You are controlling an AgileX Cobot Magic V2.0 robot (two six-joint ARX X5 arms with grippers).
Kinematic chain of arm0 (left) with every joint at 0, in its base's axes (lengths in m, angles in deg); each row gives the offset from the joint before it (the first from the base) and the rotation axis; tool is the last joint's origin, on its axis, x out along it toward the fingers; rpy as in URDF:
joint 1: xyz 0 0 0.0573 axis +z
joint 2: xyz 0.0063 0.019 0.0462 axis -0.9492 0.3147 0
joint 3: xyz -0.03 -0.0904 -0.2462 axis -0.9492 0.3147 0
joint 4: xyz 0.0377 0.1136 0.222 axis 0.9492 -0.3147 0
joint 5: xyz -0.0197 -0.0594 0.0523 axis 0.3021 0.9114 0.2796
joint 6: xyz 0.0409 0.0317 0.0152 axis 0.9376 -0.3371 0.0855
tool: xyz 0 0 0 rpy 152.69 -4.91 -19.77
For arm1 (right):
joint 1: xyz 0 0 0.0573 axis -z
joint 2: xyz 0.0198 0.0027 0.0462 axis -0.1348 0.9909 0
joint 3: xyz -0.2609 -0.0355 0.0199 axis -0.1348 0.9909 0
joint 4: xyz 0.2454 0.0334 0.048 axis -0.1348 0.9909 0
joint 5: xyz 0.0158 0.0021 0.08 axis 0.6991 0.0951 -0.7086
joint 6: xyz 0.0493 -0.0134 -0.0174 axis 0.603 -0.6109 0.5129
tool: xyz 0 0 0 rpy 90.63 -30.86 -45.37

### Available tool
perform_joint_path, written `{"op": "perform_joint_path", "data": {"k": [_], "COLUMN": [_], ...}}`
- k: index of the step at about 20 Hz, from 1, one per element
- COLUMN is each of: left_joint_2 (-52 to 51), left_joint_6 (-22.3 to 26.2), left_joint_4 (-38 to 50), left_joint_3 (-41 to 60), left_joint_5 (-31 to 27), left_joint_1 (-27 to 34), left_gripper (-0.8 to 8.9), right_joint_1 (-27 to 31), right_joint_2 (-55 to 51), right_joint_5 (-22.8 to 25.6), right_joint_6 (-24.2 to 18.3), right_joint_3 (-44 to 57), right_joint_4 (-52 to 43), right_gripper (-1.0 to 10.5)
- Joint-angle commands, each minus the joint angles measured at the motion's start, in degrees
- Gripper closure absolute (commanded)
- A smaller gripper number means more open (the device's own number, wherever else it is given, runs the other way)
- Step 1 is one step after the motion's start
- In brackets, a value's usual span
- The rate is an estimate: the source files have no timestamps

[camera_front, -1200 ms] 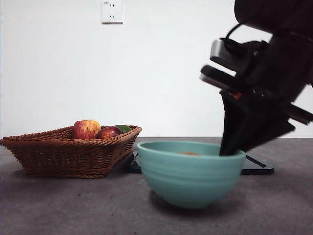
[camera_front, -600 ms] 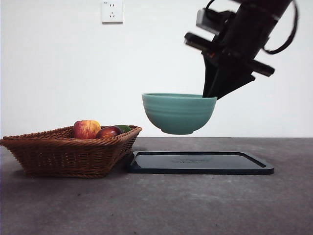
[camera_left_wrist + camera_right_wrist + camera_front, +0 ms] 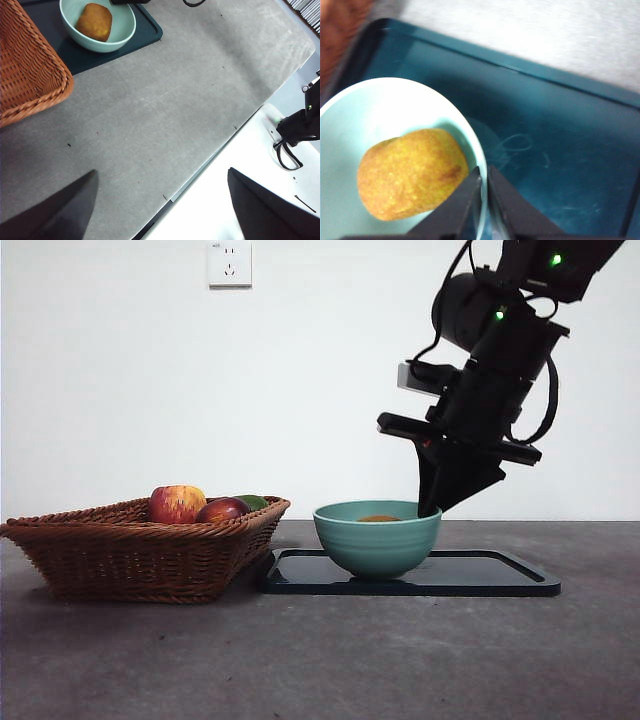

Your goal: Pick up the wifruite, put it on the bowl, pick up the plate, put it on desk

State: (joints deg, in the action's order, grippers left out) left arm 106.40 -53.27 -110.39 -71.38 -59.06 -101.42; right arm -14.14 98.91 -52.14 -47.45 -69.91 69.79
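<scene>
The teal-green bowl (image 3: 377, 537) stands on the flat black plate (image 3: 500, 575) on the desk (image 3: 300, 660). The brown wifruite (image 3: 378, 518) lies inside the bowl and shows clearly in the right wrist view (image 3: 412, 172) and the left wrist view (image 3: 94, 21). My right gripper (image 3: 430, 510) reaches down from the upper right. It is shut on the bowl's rim (image 3: 480, 150), one jaw inside and one outside. My left gripper (image 3: 160, 210) is open and empty, high above the desk's edge and far from the bowl (image 3: 97, 25).
A wicker basket (image 3: 130, 550) stands left of the plate, touching its corner. It holds a red-yellow apple (image 3: 177, 504), a dark red fruit (image 3: 222, 510) and something green. Bare desk (image 3: 175, 100) lies in front of the plate. A wall socket (image 3: 229, 262) is behind.
One second ago the bowl stood near the camera in front of the plate. The right gripper lifted it, carried it back, and it now rests on the plate.
</scene>
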Motion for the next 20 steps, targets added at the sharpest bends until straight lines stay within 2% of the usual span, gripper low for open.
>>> {"op": "perform_joint_path", "data": {"k": [1, 8, 11, 12, 20], "left_joint_2": [0.2, 0.2, 0.2, 0.2, 0.2], "left_joint_6": [0.9, 0.9, 0.9, 0.9, 0.9], "left_joint_4": [0.5, 0.5, 0.6, 0.6, 0.7], "left_joint_3": [-0.4, -0.4, -0.4, -0.4, -0.4], "left_joint_5": [0.4, 0.4, 0.4, 0.4, 0.4], "left_joint_1": [-0.3, -0.3, -0.3, -0.3, -0.3], "left_gripper": [4.08, 4.08, 4.07, 4.07, 4.07], "right_joint_1": [0.3, 0.6, 0.7, 0.7, 0.6], "right_joint_2": [2.1, 3.3, 2.5, 1.7, -13.4], "right_joint_5": [-0.2, -0.4, -0.3, -0.3, -0.3], "right_joint_6": [-0.3, -0.5, -0.5, -0.5, -0.8], "right_joint_3": [-1.4, -1.4, -1.4, -1.4, -1.4], "right_joint_4": [-1.2, -1.2, -0.3, 0.1, 7.2], "right_gripper": [9.4, 9.2, 7.5, 7.2, 7.2]}}
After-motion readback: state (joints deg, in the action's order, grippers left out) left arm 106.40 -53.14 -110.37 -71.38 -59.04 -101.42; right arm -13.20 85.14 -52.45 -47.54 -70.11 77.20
